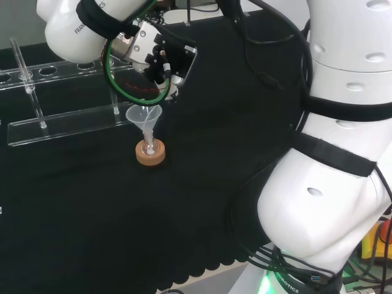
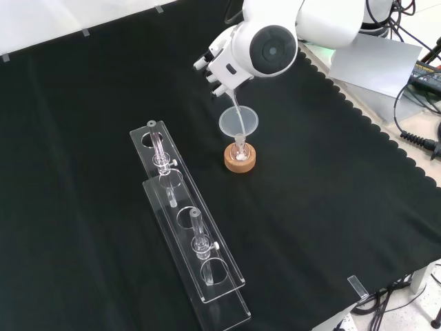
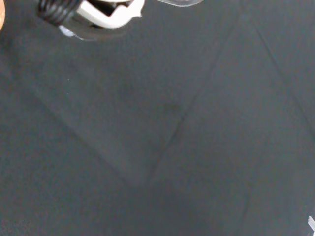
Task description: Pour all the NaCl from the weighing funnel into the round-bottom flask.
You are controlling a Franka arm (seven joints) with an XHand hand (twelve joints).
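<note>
The weighing funnel (image 2: 234,103) shows in the front view as a thin clear spout slanting down from the robot hand (image 2: 219,69) toward the wide mouth of a clear funnel (image 2: 238,122); its body is hidden by the arm's link, so what it contains cannot be told. That funnel (image 1: 144,116) stands upright in the neck of the round-bottom flask (image 1: 149,147), whose small clear bulb sits in a cork ring stand (image 1: 150,154) on the black cloth of the tabletop (image 1: 202,202). In the head view the robot hand (image 1: 162,61) hangs just above and behind the funnel's rim, black and white, with a green cable looping beneath it. Its fingers are curled round the weighing funnel. In the front view, to the left of the cork stand and well apart from it, a long clear rack (image 2: 186,214) with round holes lies on the cloth, carrying two small glass pieces (image 2: 160,155) (image 2: 200,238) upright. In the wrist view a white part of the robot hand (image 3: 110,12) appears over bare black cloth.
</note>
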